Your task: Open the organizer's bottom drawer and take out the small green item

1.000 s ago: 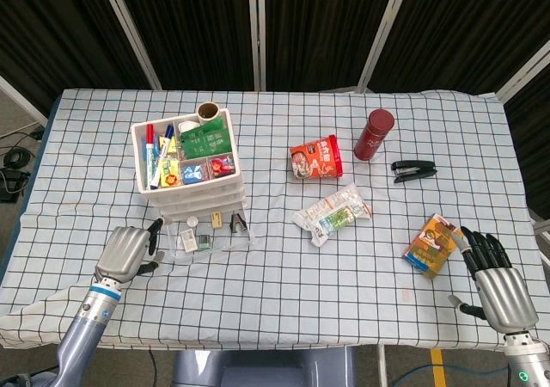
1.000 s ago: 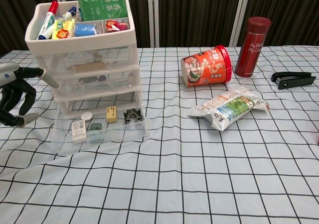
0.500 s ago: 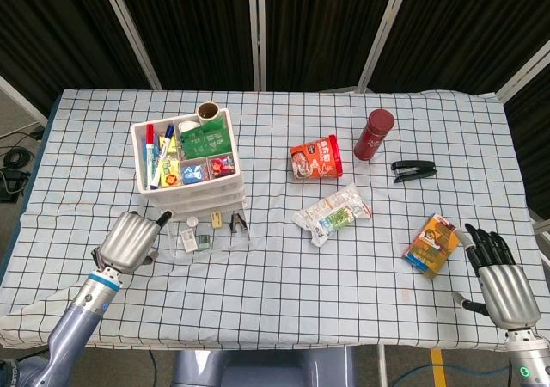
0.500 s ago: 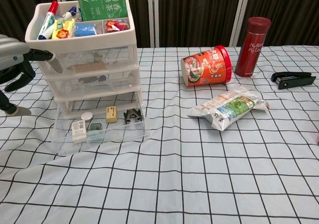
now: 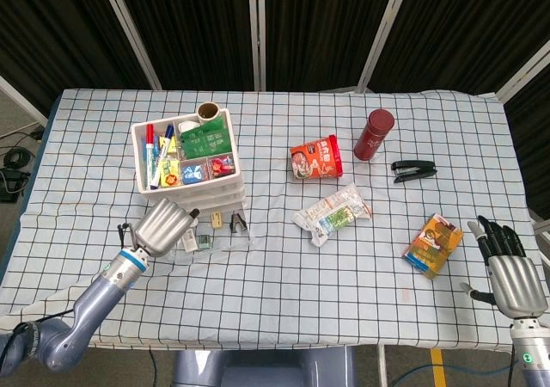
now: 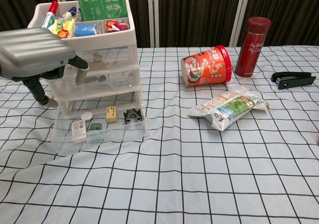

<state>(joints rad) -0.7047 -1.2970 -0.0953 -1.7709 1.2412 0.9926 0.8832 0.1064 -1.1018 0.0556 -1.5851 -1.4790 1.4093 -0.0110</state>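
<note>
The white organizer [image 5: 185,165] [image 6: 94,59] stands at the table's left, its clear bottom drawer [image 5: 243,241] [image 6: 139,132] pulled out toward me. In the drawer lie a small green item [image 5: 206,242] [image 6: 94,127], a white label piece, a yellow block [image 6: 111,114] and a dark clip [image 6: 132,115]. My left hand [image 5: 168,224] [image 6: 36,57] hovers over the drawer's left end with fingers pointing nearly level, holding nothing. The green item lies just right of it and untouched. My right hand [image 5: 514,277] hovers open at the far right near the front edge.
A red noodle cup [image 5: 316,160] [image 6: 207,65] lies on its side mid-table, with a snack bag [image 5: 332,213] [image 6: 228,107] in front. A red flask [image 5: 374,134], a black stapler [image 5: 413,170] and an orange packet [image 5: 434,242] occupy the right side.
My left hand has risen and moved right, from beside the organizer's left side to above the open drawer's left end. The right hand has drifted slightly right.
</note>
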